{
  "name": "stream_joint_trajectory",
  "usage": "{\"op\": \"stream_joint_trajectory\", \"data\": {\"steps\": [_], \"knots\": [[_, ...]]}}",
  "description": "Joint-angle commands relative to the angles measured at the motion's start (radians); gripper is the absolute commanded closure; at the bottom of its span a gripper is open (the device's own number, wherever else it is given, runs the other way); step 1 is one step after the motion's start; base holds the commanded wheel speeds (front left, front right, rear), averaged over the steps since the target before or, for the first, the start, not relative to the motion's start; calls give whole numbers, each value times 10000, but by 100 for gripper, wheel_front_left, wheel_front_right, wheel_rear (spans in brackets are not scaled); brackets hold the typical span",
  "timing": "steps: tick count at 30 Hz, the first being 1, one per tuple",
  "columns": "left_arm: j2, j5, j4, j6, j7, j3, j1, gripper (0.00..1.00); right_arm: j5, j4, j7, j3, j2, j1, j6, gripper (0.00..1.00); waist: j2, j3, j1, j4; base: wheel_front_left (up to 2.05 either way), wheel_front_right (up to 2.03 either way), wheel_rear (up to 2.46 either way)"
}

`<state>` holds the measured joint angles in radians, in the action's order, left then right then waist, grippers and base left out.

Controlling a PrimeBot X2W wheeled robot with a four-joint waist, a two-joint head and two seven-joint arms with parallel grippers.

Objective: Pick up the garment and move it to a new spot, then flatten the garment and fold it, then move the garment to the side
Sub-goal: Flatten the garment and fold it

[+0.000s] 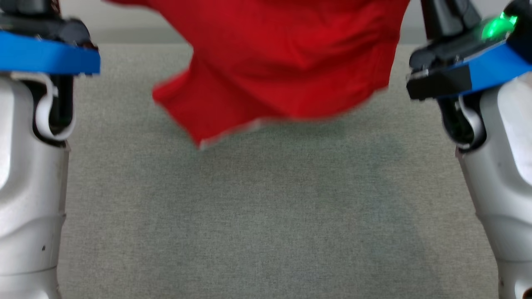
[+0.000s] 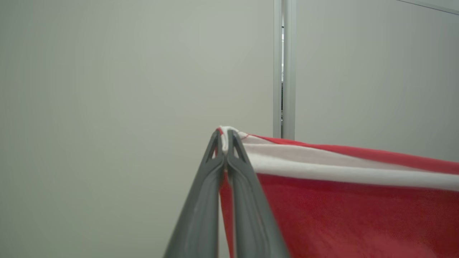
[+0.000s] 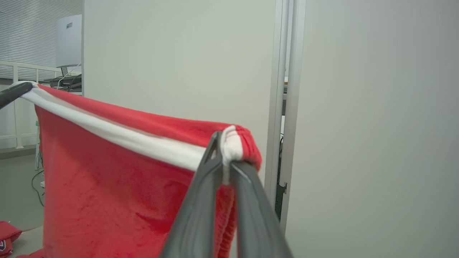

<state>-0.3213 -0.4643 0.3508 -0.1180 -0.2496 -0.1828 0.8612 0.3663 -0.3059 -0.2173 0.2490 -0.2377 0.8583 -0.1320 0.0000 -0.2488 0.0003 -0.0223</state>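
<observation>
The red garment [image 1: 282, 62] with a white side stripe hangs in the air above the grey table [image 1: 266, 207], its lower hem blurred and off the surface. In the left wrist view my left gripper [image 2: 225, 138] is shut on one corner of the white band of the garment [image 2: 340, 208]. In the right wrist view my right gripper [image 3: 224, 148] is shut on the other corner, and the garment [image 3: 114, 186] stretches taut to the left gripper's dark fingertip [image 3: 14, 94] at far left. Both pale forearms flank the head view.
Pale partition walls [image 2: 107, 89] with a metal post [image 3: 287, 89] stand beyond the table. A folded red cloth [image 3: 7, 238] lies at the table's edge at lower left of the right wrist view. Window blinds and a monitor [image 3: 68, 39] sit further back.
</observation>
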Motion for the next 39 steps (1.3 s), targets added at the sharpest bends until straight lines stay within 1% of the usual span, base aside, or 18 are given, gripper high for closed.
{"op": "stream_joint_trajectory", "data": {"steps": [1, 3, 5, 9, 12, 17, 20, 22, 23, 24, 26, 28, 32, 33, 36, 39], "knots": [[13, -35, 100, 169, -114, 355, 218, 100, -223, -296, -198, -131, -46, 305, 26, 100, 0, -263, -3, 129, 0, 0, 0], [132, -52, 208, 196, -162, 651, 105, 100, -343, -622, -359, -293, 46, 453, 29, 100, 0, -314, -3, 91, 0, 0, 0], [277, 41, 169, 179, -173, 987, -549, 100, -267, -859, -440, -370, 150, 95, 36, 100, 0, -302, -3, 7, 0, 0, 0], [705, 211, 322, 95, -180, 1704, -2840, 100, 14, -1395, -489, 81, 241, -1454, 70, 100, 0, -76, -3, -139, 0, 0, 0], [1294, 377, 563, 42, -182, 2182, -4776, 100, 300, -1592, -498, 360, 221, -3039, 72, 100, 0, 164, -3, -123, 0, 0, 0], [2115, 643, 774, -17, -185, 2941, -7227, 100, 601, -1311, -504, 544, 149, -5684, 75, 100, 0, 599, -3, 164, 0, 0, 0], [2319, 882, 762, -23, -187, 2970, -8307, 100, 772, -965, -507, 502, 192, -7158, 84, 100, 0, 861, -3, 325, 0, 0, 0], [2415, 976, 695, -24, -186, 2859, -8922, 100, 881, -742, -506, 615, 251, -8039, 84, 100, 0, 1060, -3, 403, 0, 0, 0], [2487, 943, 621, -29, -186, 2881, -9427, 100, 968, -524, -506, 737, 281, -8745, 84, 100, 0, 1250, -3, 434, 0, 0, 0], [2504, 960, 550, -31, -185, 2897, -9653, 100, 1024, -420, -506, 787, 289, -9041, 84, 100, 0, 1339, -3, 442, 0, 0, 0], [2529, 977, 441, -33, -185, 2860, -9941, 100, 1100, -217, -506, 837, 283, -9403, 84, 100, 0, 1473, -3, 421, 0, 0, 0], [2546, 1101, 291, -44, -185, 2596, -10011, 100, 1199, -12, -505, 827, 326, -9467, 69, 100, 0, 1536, -3, 387, 0, 0, 0], [2560, 1208, -88, -99, -181, 2137, -9154, 100, 1516, 279, -502, 698, 651, -8833, 32, 100, 0, 1384, -3, 290, 0, 0, 0], [2560, 1208, -88, -99, -181, 2137, -9154, 100, 1516, 279, -502, 698, 651, -8833, 32, 100, 0, 1384, -3, 290, 0, 0, 0], [2425, 1208, -102, -103, -172, 1679, -8038, 100, 1931, 188, -493, 678, 983, -8042, 22, 100, 0, 998, -3, 152, 0, 0, 0], [2212, 1211, 362, -105, -169, 1205, -6617, 100, 2267, -226, -463, 761, 1212, -6949, 17, 100, 0, 516, -3, -70, 0, 0, 0]]}}
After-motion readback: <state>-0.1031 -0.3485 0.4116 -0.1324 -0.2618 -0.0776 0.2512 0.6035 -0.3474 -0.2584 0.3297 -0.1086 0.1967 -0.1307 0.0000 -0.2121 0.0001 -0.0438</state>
